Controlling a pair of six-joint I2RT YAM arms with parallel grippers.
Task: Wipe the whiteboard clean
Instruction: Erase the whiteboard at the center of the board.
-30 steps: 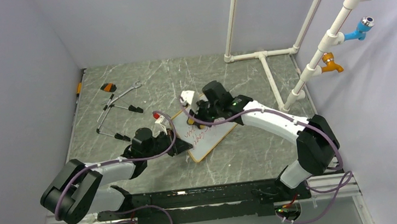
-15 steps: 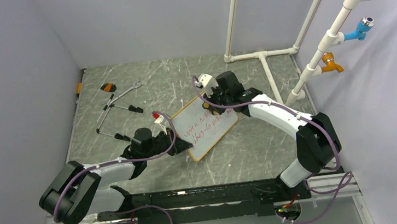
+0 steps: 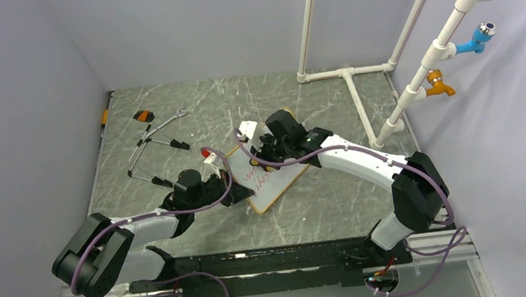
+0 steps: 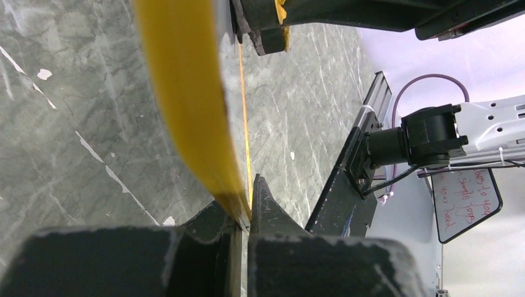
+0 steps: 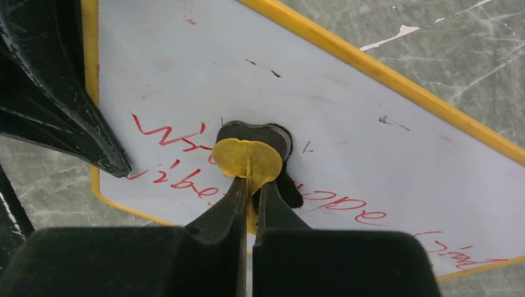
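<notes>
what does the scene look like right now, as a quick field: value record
left gripper: shut on the frame edge of the whiteboard
right gripper: shut on a round yellow eraser, pad pressed on the board
red writing: lines visible on both sides of the eraser
board position: held above the table, between the arms
</notes>
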